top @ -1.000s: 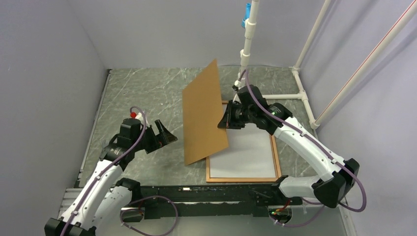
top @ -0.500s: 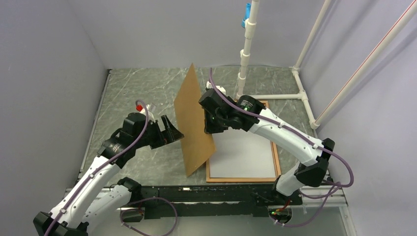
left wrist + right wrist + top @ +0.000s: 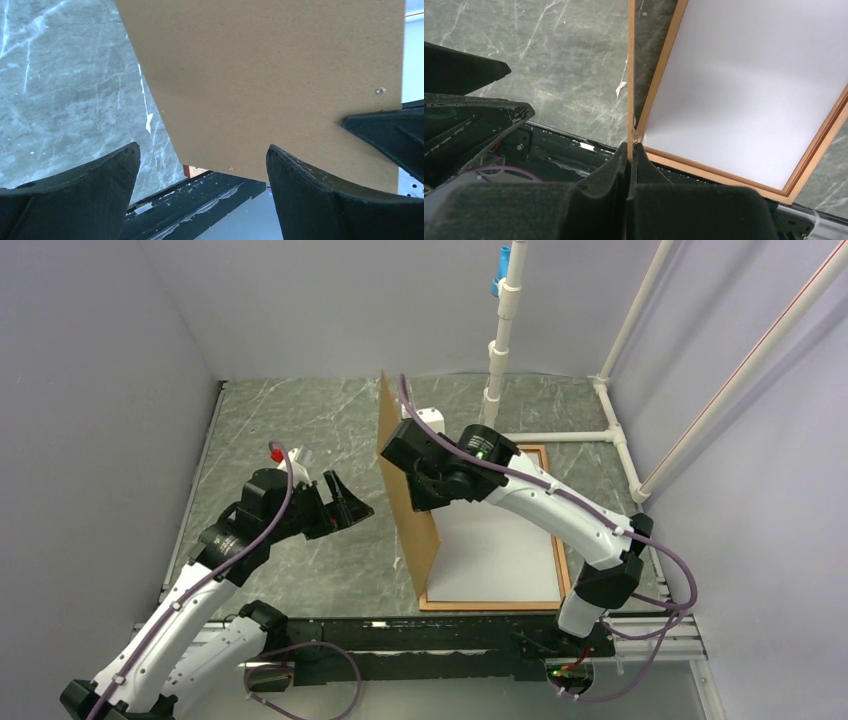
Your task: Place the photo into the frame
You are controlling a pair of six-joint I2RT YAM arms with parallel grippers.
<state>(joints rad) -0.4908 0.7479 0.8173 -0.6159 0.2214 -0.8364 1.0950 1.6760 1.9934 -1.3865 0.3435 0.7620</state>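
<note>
**Board swung up on edge beside the frame**

Since the earlier view, my right arm had reached further left across the frame and turned the backing board (image 3: pixel 270 75) from a leaning slant to nearly upright, so from overhead it showed almost edge-on. My left arm had shifted only a little toward it.

My right gripper (image 3: pixel 630 150) was pinched tight on the board's thin edge, fingers pressed flat to either face with no gap showing. My left gripper (image 3: pixel 201 147) was spread wide and held nothing. Its wrist camera looked straight at the brown face between the fingers, and from overhead the fingertips stood just beside the board but apart from it.

I counted one board, one frame (image 3: pixel 490 606), one photo (image 3: pixel 500 540) and my two grippers. The photo lay white side up inside the frame, flat on the table (image 3: pixel 290 430), filling it nearly to the wooden rails.

The board's lower edge ran close along the frame's left rail, and whether it touched the rail I could not tell. Bare marble lay open to the left of the board, around my left gripper. The frame's near rail sat close to the black rail (image 3: pixel 400 630) at the table's front, and a white pipe stand (image 3: pixel 505 310) rose beyond its far edge.
</note>
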